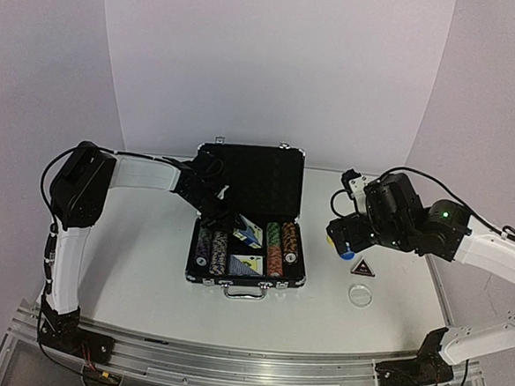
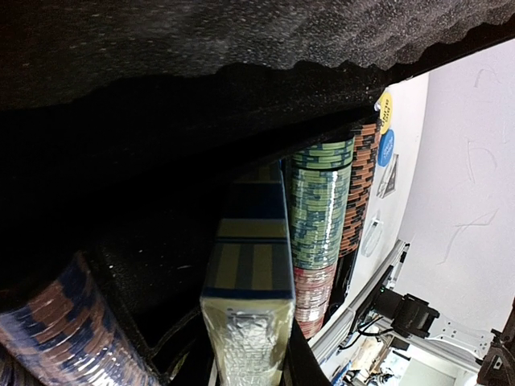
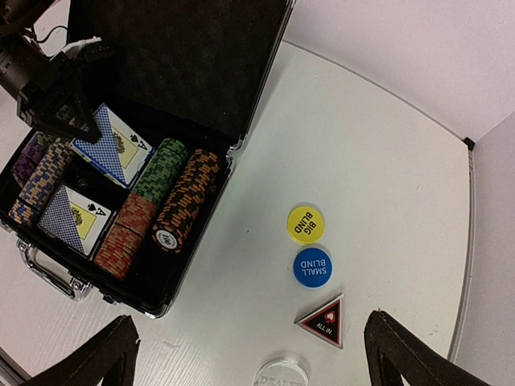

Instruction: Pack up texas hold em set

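The right gripper [image 3: 249, 322], its two dark fingers [image 3: 105, 358] spread wide and holding nothing, hung over the white counter [image 3: 362, 145] above a short line of loose pieces: a round yellow plastic disc marked "BIG BLIND" [image 3: 306, 224], a round blue disc marked "SMALL BLIND" [image 3: 312, 266] just beside it, a dark triangular "ALL IN" button [image 3: 326, 322] next along, and a clear round disc [image 3: 282, 374] at the near end. None of the four touched another. To their left, apart from them, stood the black briefcase with silver edges [image 3: 185, 56], its foam-lined lid upright and its silver handle [image 3: 44, 269] facing the arms. Rows of striped poker chips [image 3: 181, 201] in orange, green, red and purple lay on edge along both sides of the tray. One blue-backed card deck [image 3: 72, 219] lay flat in the near middle compartment. The left gripper [image 3: 76, 129] reached into the case from the far left and was closed on a second blue-backed card deck [image 3: 113, 145], which sat tilted over the far middle compartment.
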Robot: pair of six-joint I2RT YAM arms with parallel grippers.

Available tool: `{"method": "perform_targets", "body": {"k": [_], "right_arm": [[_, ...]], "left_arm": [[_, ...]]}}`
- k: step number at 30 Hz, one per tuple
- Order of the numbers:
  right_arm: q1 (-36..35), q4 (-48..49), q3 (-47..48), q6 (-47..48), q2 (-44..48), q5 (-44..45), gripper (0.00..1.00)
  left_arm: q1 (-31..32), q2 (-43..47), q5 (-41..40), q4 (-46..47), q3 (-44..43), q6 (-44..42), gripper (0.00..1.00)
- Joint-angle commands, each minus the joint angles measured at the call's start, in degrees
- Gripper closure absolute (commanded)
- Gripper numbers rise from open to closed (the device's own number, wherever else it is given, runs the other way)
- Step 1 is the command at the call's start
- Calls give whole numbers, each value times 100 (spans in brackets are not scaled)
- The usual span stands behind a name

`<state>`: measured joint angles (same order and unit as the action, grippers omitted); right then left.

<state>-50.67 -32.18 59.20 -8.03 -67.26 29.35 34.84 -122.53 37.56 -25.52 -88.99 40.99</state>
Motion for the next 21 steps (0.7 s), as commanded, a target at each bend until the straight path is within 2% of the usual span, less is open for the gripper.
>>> {"method": "perform_targets", "body": {"k": [1,6,11,15,21], "right_arm": [[-3,98,2,53,134,111,5],[-4,98,15,110,133,121,5],[-4,98,39,161,121,137,5],[-2,105,29,188,82,162,5],[-4,123,39,205,20,120,5]], "left_arm": [[154,-215,47,-57,-284,44,100],[175,-399,31,-133,-417,26,98],[189,-373,-404,-450,-566,-85,82],[189,-261,-715,-621,-633,-170,77],[194,-181,-1016,-908,-775,-316,61]]}}
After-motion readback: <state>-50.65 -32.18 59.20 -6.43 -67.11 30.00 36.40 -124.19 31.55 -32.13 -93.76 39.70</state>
